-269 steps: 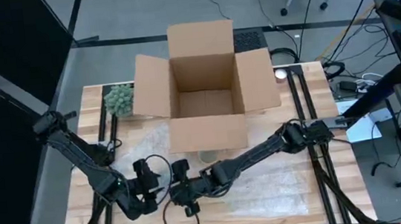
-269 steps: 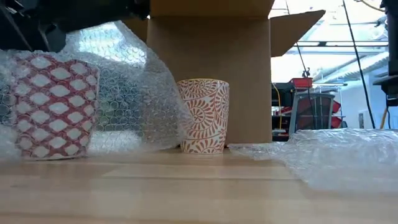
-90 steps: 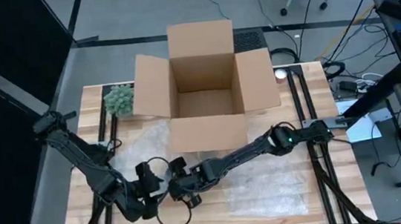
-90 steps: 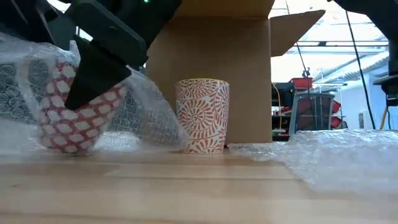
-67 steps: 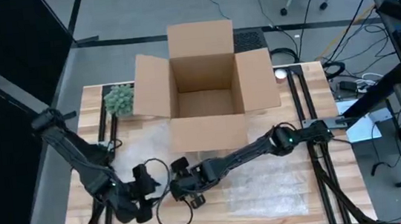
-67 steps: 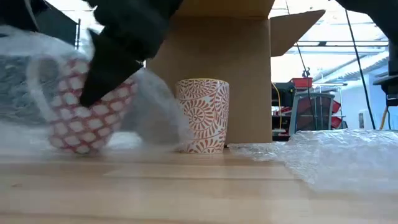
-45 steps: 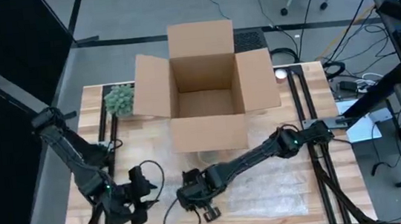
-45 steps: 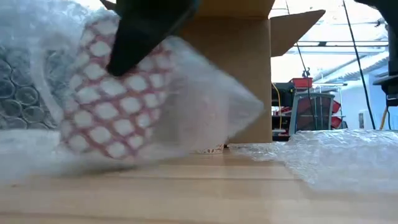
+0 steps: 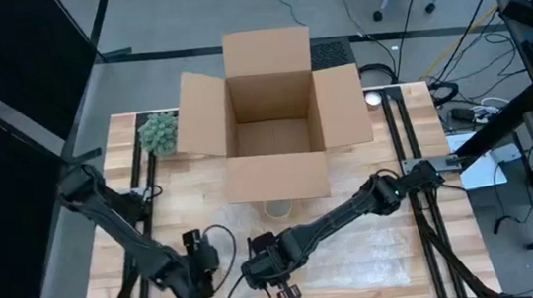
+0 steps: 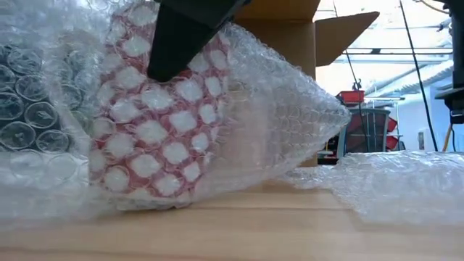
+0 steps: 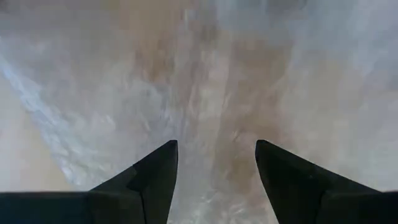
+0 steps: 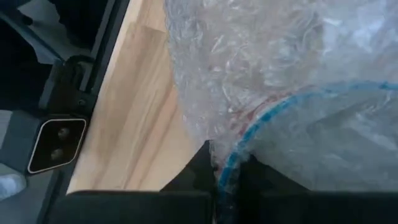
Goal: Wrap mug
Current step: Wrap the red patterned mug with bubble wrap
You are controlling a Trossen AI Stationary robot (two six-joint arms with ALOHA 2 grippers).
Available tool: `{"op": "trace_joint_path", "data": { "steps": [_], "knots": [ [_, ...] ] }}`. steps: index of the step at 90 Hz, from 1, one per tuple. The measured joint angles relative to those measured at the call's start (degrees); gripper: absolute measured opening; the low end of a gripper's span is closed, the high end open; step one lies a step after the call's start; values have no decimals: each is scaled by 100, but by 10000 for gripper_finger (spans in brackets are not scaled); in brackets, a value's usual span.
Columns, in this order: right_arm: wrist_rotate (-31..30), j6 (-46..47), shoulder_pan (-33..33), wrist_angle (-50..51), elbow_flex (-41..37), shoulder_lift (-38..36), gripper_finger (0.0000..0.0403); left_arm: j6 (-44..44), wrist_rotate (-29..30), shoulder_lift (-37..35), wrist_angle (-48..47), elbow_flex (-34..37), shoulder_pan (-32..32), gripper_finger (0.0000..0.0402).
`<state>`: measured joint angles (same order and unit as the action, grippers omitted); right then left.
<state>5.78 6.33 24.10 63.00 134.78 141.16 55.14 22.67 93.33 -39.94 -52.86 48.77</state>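
- The mug (image 10: pixel 156 138), red with white diamonds, is lying tipped inside bubble wrap (image 10: pixel 290 123) near the table's (image 9: pixel 361 293) front edge, its long axis leaning toward 1 o'clock in the low view.
- The right gripper (image 12: pixel 227 177) is pinching the mug's rim, wrap included, fingers closed on it.
- The left gripper (image 11: pixel 216 171) is hovering at 9 o'clock of the mug, jaws spread, over wrap only.

Your left gripper (image 9: pixel 202 263) sits low near the table's front edge, fingers (image 11: pixel 149 180) spread apart, its arm reaching in from the left edge. Your right gripper (image 9: pixel 279 288) is just beside it, pinched closed, its arm stretched from the right edge.
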Motion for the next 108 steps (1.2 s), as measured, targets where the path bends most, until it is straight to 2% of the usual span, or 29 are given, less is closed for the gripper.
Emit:
{"op": "trace_joint_path", "data": {
  "steps": [28, 108],
  "knots": [
    [2, 13, -2, -21, 0, 4, 8, 120, -227, 181, 4, 4, -104, 205],
    [-142, 107, 2, -76, 0, 13, 9, 146, -232, 181, 53, 3, -113, 205]
  ]
}}
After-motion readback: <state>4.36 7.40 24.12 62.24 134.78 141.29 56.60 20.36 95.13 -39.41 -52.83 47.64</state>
